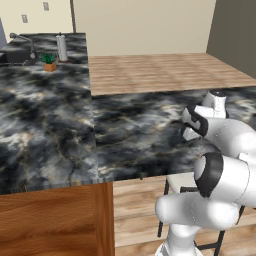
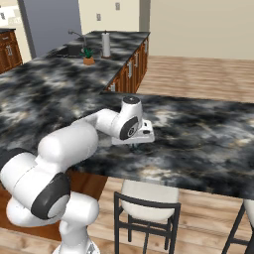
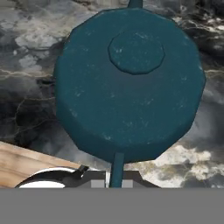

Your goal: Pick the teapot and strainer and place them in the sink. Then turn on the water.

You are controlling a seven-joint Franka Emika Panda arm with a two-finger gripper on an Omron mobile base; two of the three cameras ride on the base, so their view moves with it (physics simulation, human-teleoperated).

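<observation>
In the hand view the teal-blue teapot (image 3: 131, 83) is seen from above, its round lid uppermost, over the dark marble counter (image 3: 26, 65). Its thin teal handle runs down between the jaws of my gripper (image 3: 117, 179), which is shut on it. From the base views the gripper (image 2: 135, 145) (image 1: 189, 134) hangs low over the counter top, and the hand hides the teapot. The black sink (image 1: 15, 56) (image 2: 69, 49) with its grey faucet (image 1: 22, 40) (image 2: 75, 34) lies far off at the back left. The strainer and the water are out of view.
A small potted plant (image 1: 49, 62) (image 2: 88, 55) and a white roll on a stand (image 1: 62, 47) (image 2: 105, 43) stand beside the sink. A stool (image 2: 149, 198) (image 1: 180, 182) sits under the counter's near edge. Wood floor (image 1: 160, 70) lies beyond the counter.
</observation>
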